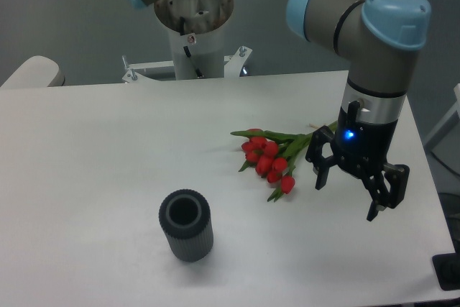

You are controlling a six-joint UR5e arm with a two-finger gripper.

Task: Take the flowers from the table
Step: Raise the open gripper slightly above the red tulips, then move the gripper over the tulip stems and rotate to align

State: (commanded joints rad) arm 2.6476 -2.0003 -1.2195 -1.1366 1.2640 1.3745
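Observation:
The flowers (269,157), a small bunch of red tulips with green leaves, lie flat on the white table (108,156), buds pointing left and stems running right behind my arm. My gripper (346,199) hangs just right of the buds, over the stem end, fingers spread wide and pointing down. It is open with nothing between its fingers. The far ends of the stems are hidden behind the gripper body.
A dark grey ribbed cylinder (186,225) stands upright at the front, left of the flowers. The robot base (192,26) rises behind the table's far edge. The table's right edge runs close to the gripper.

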